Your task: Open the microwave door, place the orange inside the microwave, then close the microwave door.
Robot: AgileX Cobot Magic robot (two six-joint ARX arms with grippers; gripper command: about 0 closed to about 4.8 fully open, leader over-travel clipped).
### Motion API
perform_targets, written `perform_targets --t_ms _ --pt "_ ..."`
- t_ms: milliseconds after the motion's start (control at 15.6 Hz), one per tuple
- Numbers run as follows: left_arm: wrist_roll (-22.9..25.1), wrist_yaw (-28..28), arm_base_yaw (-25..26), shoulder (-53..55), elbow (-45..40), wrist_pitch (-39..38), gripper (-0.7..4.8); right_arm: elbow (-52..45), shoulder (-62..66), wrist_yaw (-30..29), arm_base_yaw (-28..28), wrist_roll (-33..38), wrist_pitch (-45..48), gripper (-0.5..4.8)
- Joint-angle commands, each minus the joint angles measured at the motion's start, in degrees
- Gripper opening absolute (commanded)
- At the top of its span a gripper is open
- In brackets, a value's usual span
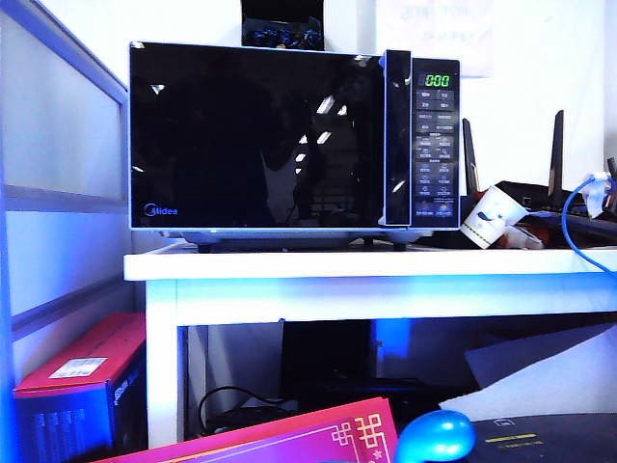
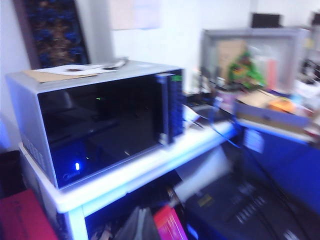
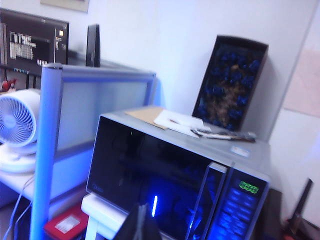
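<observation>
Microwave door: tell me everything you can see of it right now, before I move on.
The microwave door is a wide glossy black glass panel with a thin silver rim, a small Midea logo at its lower left corner and a tall black handle strip beside the keypad. It is shut, flush with the microwave front, upright, reflecting ceiling lights. Nothing touches it. The right gripper shows as a dark, shut tip in front of it; the left gripper, also shut, shows below it.

White wall [image 1: 540, 58], white table [image 1: 386, 265], grey partition [image 1: 58, 145].
</observation>
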Motion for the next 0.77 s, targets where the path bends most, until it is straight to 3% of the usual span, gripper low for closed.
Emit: perform_targets --t_ms 64,193,321,578,770 --pt "-5.4 0.1 0.7 0.6 -18.6 22.3 -0.04 -15.2 -4.8 2.1 0.1 4.0 6.8 -0.04" --pt "-10.3 -0.7 0.7 0.7 -33.2 36.5 -0.04 -26.5 -7.8 2.1 0.1 6.3 11.3 -0.04" --pt "-11.3 -3.7 0.7 0.7 -41.7 42.5 -0.04 -33.6 -9.8 2.7 0.1 9.2 15.8 -0.04" --pt "-9.3 -6.8 0.7 0.6 -56.0 46.1 -0.04 -52.7 -18.1 4.7 0.1 12.3 20.1 -0.04" --pt "-6.7 -7.0 0.7 0.6 -57.5 42.2 -0.04 -57.5 -23.0 4.7 0.1 12.6 14.4 -0.04"
